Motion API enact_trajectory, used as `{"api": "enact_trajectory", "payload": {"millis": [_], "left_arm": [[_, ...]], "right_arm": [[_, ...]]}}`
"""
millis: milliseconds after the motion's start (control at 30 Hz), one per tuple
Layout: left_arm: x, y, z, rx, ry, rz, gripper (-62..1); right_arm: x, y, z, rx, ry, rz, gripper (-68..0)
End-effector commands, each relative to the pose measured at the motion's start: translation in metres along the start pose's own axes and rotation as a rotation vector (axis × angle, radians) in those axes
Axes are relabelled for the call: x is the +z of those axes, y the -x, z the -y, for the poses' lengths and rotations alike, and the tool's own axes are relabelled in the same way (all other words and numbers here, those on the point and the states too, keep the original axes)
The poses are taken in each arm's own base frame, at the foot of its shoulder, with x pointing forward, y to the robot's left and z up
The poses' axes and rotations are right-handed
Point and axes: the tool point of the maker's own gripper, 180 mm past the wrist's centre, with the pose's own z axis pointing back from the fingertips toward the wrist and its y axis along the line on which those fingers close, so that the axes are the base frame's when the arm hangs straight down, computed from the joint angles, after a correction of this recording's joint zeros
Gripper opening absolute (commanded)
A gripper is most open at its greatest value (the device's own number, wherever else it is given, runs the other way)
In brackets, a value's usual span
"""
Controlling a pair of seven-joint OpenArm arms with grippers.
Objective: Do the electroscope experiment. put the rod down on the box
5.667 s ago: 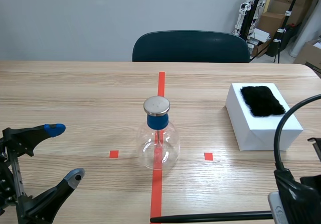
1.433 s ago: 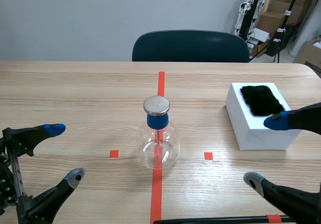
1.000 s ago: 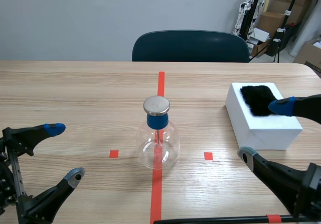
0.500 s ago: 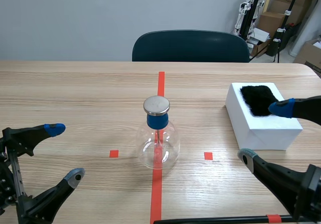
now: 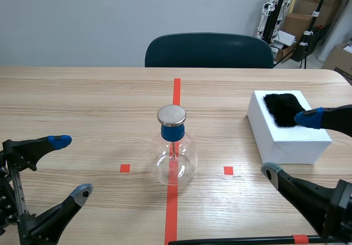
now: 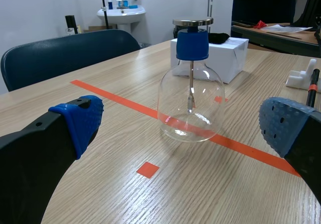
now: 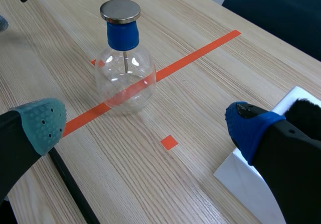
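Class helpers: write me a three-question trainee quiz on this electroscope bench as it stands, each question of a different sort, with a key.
1. True or false: the rod lies on the box.
2. What lies on top of the box? A) fur B) the rod C) nothing
3. Fill in: the right gripper is ____ (open or shut).

Key
1. False; the rod lies on the table, near the robot's edge.
2. A
3. open
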Motion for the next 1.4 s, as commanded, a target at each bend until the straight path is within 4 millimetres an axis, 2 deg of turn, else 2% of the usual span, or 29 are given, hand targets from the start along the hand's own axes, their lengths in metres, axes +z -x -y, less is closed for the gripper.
{"api": "enact_trajectory", "payload": {"millis": [0,1200,1367], "left_arm": [[-0.0013,-0.0069,-0.0032,-0.009,-0.002,0.027,1.4],[-0.0013,-0.0069,-0.0032,-0.009,-0.002,0.027,1.4],[-0.0013,-0.0069,-0.0032,-0.009,-0.002,0.027,1.4]], "right_arm": [[-0.0001,-0.0091,0.0066,0.015,0.008,0.028,0.4],[-0.0001,-0.0091,0.0065,0.015,0.008,0.028,0.4],[-0.0002,-0.0030,0.0060,0.023,0.005,-0.006,0.4]]}}
